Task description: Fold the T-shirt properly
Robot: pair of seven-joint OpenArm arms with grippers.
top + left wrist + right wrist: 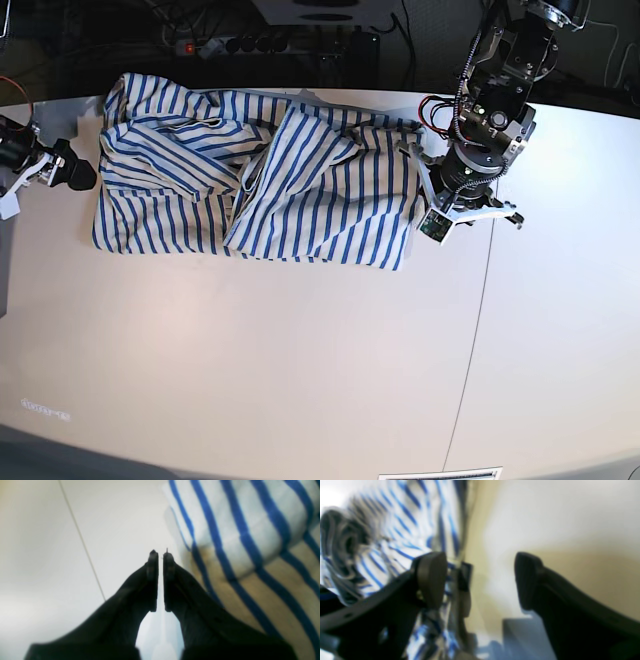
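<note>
The T-shirt [300, 180], white with thin blue stripes, lies crumpled and partly folded across the far half of the table. My left arm [470, 165] stands at the shirt's right edge. In the left wrist view the left gripper [160, 553] is shut with only a thin slit and nothing between its fingers, and the T-shirt [245, 537] lies just to its right. The right gripper [72, 172] sits beside the shirt's left edge. In the right wrist view the right gripper [480, 580] stands wide open, with bunched T-shirt [402, 525] behind its left finger [432, 577].
The white table [300, 370] has a thin seam [478, 330] running front to back under the left arm. A power strip and cables [270, 42] lie behind the table's far edge. A small label [45, 408] sits at the front left.
</note>
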